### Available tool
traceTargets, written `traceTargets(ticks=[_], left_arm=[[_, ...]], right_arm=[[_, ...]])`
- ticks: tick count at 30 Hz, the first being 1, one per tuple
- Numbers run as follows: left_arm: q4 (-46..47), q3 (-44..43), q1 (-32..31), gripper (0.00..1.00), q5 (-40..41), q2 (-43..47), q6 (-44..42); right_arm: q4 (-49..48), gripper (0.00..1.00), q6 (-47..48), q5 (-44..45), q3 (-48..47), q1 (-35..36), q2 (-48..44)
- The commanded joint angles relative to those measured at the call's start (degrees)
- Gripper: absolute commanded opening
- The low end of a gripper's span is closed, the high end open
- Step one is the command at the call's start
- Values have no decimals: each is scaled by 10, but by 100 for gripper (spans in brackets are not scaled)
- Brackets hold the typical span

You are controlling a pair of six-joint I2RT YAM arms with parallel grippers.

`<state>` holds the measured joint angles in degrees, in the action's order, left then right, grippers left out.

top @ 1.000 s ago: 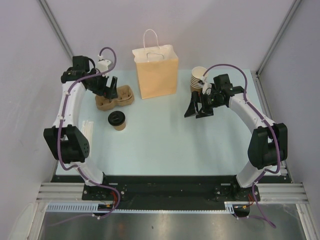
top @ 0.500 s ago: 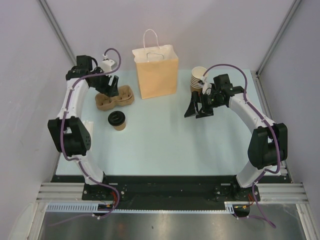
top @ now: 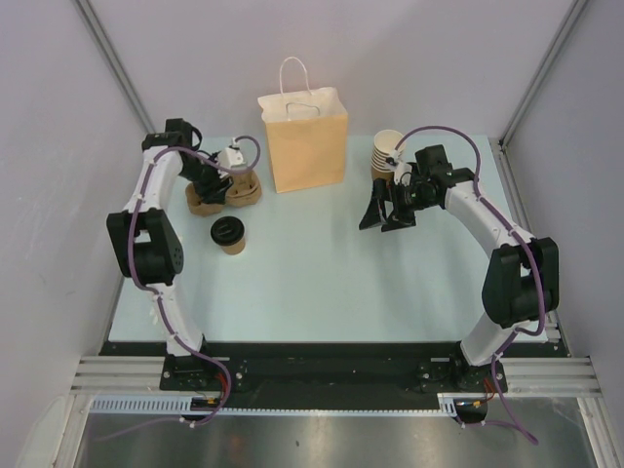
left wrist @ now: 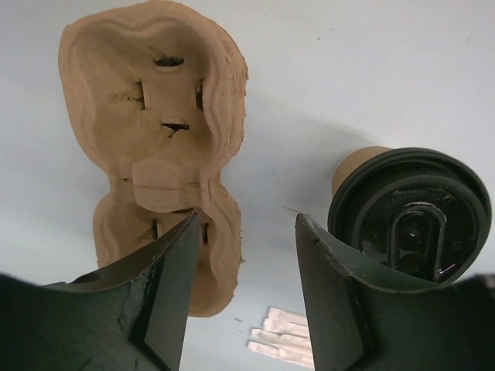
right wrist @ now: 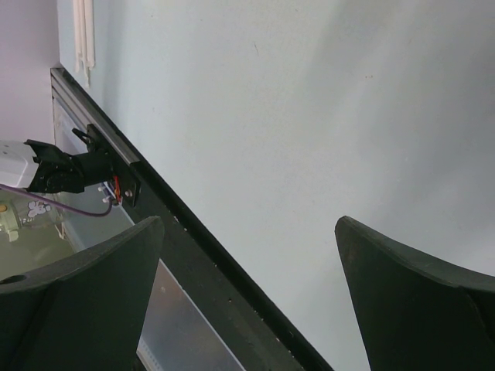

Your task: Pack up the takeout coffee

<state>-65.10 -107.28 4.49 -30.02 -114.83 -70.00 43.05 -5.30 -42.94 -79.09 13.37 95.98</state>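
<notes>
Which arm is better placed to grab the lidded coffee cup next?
Left. The left hand, open, hangs over the pulp carrier right beside the coffee cup. The right hand, also open, sits far off by the cup stack.

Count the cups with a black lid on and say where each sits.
1. The lidded coffee cup stands on the table beside the pulp carrier. The stacked cups at right show no lids.
</notes>
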Motion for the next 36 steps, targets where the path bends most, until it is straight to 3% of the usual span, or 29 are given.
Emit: traceTargets(ticks=[1, 9, 13, 20, 36], left_arm=[[-13, -8, -3, 55, -16, 1, -132], [-13, -10, -5, 49, -31, -15, -233], [-40, -31, -10, 34, -29, -33, -264], [-21, -25, -14, 34, -44, -41, -283], [20, -12, -27, 41, -34, -47, -282]], right_arm=[[3, 100, 8, -8, 0, -2, 3], [4, 100, 12, -7, 0, -2, 6], [5, 100, 12, -8, -1, -2, 10], [5, 100, 13, -8, -1, -3, 12], [5, 100, 12, -14, -1, -4, 20]])
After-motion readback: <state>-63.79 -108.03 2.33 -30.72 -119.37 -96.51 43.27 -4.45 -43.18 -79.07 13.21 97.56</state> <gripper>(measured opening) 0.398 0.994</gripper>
